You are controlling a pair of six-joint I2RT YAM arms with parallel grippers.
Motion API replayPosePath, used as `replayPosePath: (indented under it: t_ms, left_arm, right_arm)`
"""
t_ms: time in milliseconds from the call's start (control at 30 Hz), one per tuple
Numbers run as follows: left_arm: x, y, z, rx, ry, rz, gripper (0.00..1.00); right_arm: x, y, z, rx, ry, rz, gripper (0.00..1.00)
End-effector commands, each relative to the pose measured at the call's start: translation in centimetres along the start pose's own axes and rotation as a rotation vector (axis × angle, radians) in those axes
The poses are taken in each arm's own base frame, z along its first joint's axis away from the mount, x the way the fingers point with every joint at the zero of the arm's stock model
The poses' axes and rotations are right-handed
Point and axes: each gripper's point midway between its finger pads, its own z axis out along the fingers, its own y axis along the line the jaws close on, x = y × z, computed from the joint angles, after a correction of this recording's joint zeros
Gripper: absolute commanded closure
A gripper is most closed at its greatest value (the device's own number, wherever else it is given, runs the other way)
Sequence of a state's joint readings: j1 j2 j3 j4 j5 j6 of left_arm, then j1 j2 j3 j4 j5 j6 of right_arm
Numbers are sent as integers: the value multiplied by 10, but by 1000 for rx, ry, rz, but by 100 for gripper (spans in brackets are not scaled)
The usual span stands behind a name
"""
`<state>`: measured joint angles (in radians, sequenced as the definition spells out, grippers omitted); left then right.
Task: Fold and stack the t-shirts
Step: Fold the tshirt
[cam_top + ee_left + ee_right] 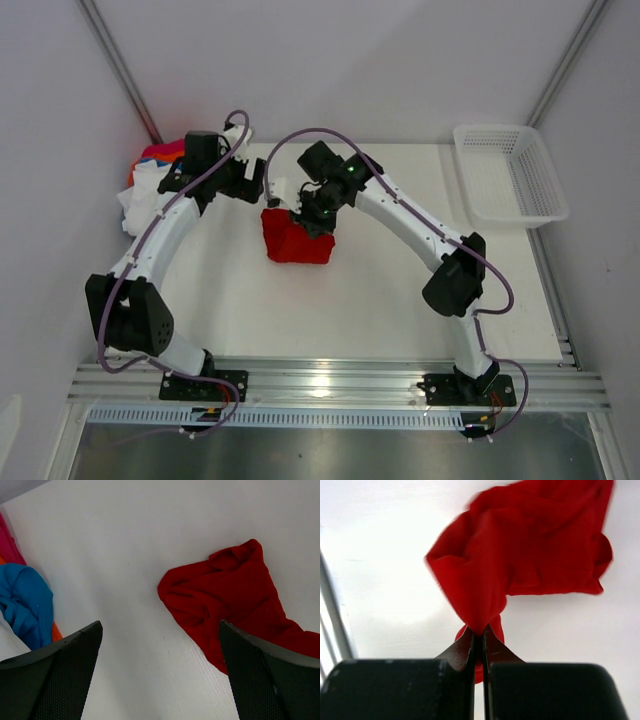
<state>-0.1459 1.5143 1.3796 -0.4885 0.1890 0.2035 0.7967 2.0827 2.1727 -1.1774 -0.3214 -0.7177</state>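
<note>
Red t-shirt [530, 545], hanging crumpled over table [380, 300]: fold pinched between right fingers [462, 652]; left fingers [65, 675] wide apart; white mesh basket [490, 128] visible in top view only

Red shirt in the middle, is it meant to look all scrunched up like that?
It does look messy. The red t-shirt hangs crumpled in a lump over the table, not flat or folded, with the right gripper shut on a pinch of its cloth. The other t-shirts sit in a jumbled heap at its far left edge.
</note>
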Motion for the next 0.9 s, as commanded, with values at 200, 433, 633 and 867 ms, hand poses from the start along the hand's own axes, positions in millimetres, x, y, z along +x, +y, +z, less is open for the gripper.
replayPosePath:
  t_ms: [200, 433, 633, 867]
  left_arm:
    - [24, 7, 33, -67, 202, 112, 1]
    - [26, 17, 79, -41, 317, 150, 1]
    - [58, -6, 117, -16, 423, 290, 9]
    - [74, -14, 124, -71, 440, 445, 9]
  right_arm:
    - [-21, 57, 2, -236, -67, 35, 100]
    - [-15, 100, -7, -313, -71, 35, 100]
    - [-19, 128, -21, -320, -92, 17, 100]
    - [-37, 136, -41, -303, -138, -8, 100]
